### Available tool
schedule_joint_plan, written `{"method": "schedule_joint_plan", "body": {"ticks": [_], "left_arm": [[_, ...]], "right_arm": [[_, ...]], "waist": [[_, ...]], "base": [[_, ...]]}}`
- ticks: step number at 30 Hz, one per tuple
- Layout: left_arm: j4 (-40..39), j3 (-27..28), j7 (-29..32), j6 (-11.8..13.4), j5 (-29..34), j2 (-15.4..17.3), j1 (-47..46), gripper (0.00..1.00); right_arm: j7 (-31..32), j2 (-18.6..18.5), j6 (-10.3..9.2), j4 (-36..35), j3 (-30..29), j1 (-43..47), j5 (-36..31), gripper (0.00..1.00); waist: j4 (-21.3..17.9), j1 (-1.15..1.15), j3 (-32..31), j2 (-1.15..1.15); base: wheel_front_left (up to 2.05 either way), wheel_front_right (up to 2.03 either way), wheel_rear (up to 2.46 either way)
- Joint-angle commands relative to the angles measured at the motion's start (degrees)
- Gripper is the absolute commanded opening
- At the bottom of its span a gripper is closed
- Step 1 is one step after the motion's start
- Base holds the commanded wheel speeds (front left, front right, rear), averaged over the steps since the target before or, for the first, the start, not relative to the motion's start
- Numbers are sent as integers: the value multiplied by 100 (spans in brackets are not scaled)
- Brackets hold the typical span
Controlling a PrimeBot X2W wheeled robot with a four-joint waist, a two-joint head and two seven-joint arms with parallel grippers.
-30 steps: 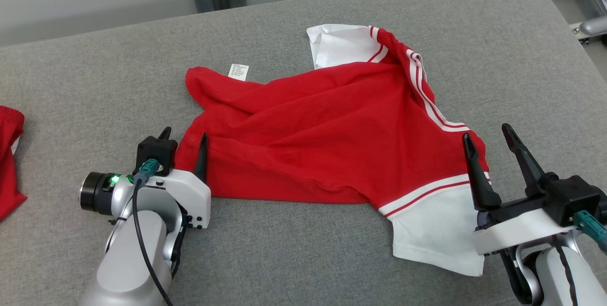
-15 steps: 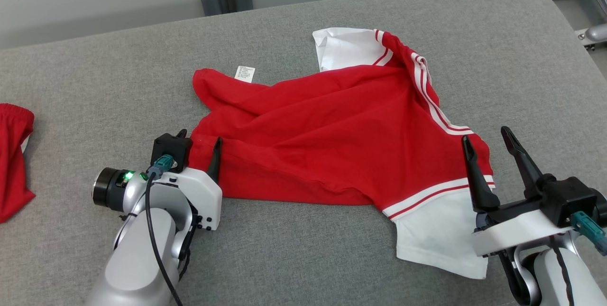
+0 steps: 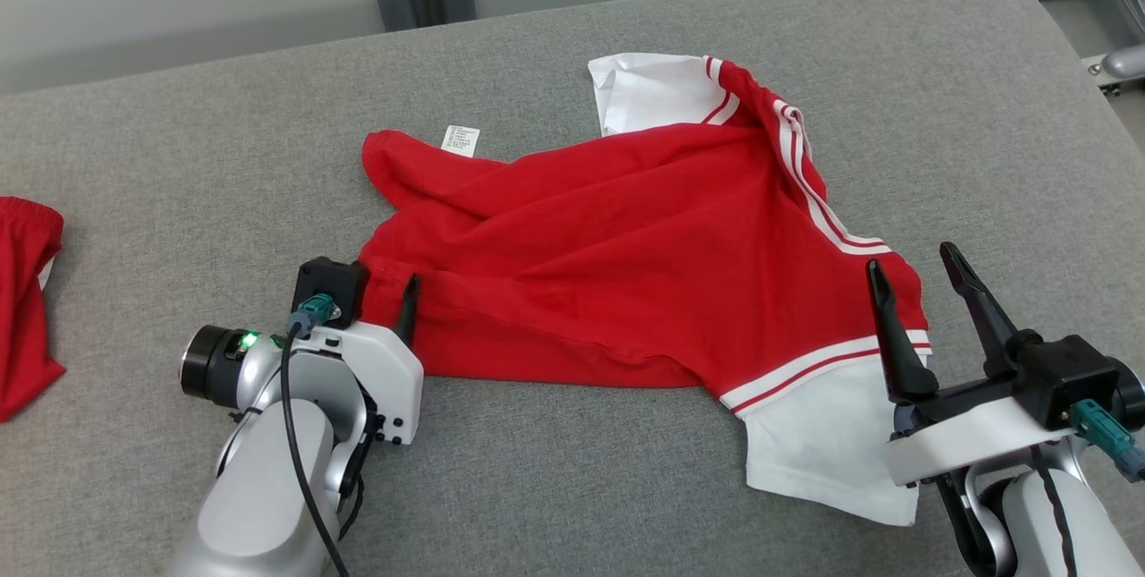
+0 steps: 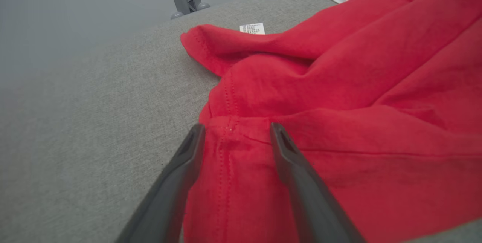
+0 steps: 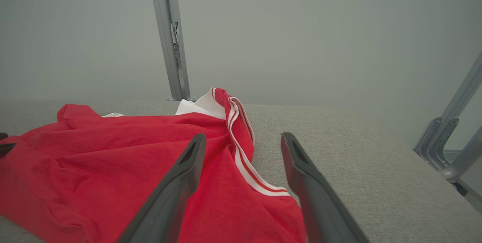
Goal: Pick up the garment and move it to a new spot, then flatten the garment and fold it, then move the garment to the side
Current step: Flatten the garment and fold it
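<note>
far left, at the edge of the head view: a second red cloth lies well apart from the work.

my left gripper is low on the grey padded surface, jaws spread wide and just starting to close. the garment's near-left hem corner lies between the two fingers.

the garment is a red shirt, rumpled and spread across the middle of the surface. a white care tag pokes out at its far-left edge. one white sleeve sits at the far side, and the other white sleeve at the near right, below a red-and-white striped band.

my right gripper hangs over the shirt's right edge beside that near sleeve, jaws released and wide, grasping nothing.
</note>
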Motion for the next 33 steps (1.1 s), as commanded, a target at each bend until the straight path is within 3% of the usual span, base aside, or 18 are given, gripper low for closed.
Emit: {"method": "schedule_joint_plan", "body": {"ticks": [1, 3, 5, 7, 17, 33], "left_arm": [[-45, -7, 21, -6, -49, 21, 71, 45], [-67, -5, 22, -6, -72, 20, 77, 43], [-101, 6, -2, 27, -95, 18, 88, 12], [-116, 4, 9, 44, -114, 24, 98, 1], [-319, 53, -245, 111, -229, 84, 229, 0], [-1504, 414, -1387, 386, -563, 207, 1177, 0]], "right_arm": [[-33, -16, 1, -6, -24, -64, -3, 100], [-33, -15, 1, -7, -28, -66, -3, 100], [-33, -15, 1, -6, -32, -68, -2, 100], [-33, -16, 1, -3, -29, -54, -8, 100], [-33, -44, 1, 44, -16, 49, -37, 100], [-33, -69, 1, 54, -58, 292, -30, 100]], "waist": [[-3, 0, -1, 0], [-2, 0, -1, 0], [2, 0, -5, 0], [9, 0, -16, 0], [58, 0, -173, 0], [147, 0, -621, 0]], "base": [[0, 0, 0], [0, 0, 0], [0, 0, 0], [0, 0, 0], [0, 0, 0], [0, 0, 0]]}}
